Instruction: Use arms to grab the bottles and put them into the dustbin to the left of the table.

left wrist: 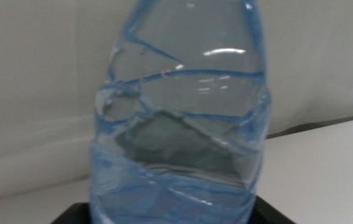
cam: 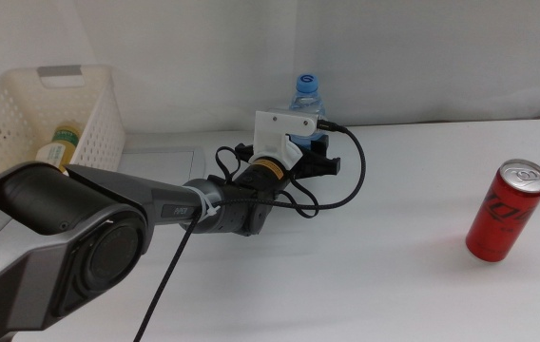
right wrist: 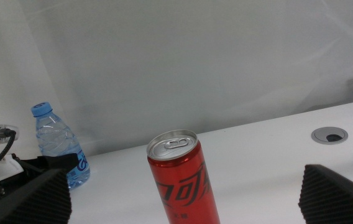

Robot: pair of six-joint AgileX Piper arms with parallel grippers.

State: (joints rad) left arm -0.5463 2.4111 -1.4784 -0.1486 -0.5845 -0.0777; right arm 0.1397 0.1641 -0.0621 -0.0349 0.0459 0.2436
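Filling the middle of my left wrist view is the water bottle, clear plastic with pale blue banding, standing upright right in front of my left gripper; dark tips of my claw show on either side of it there. From the middle view my left arm reaches in across the table and the jaws sit on either side of the bottle's lower body, its blue cap poking up above the white wrist housing, but I cannot tell whether they are already pressing the bottle or just flanking it. Behind my arm, off toward its base, stands the dustbin, a white perforated basket with a grey handle bar, and inside it lies the yellow tea bottle with its green label, leaning against the near wall. My right gripper waits with its two dark jaws spread wide apart, clamped on nothing. Between those jaws and just ahead of them stands the red soda can, upright, its silver top closed, well apart from the water bottle and my left gripper beyond it.
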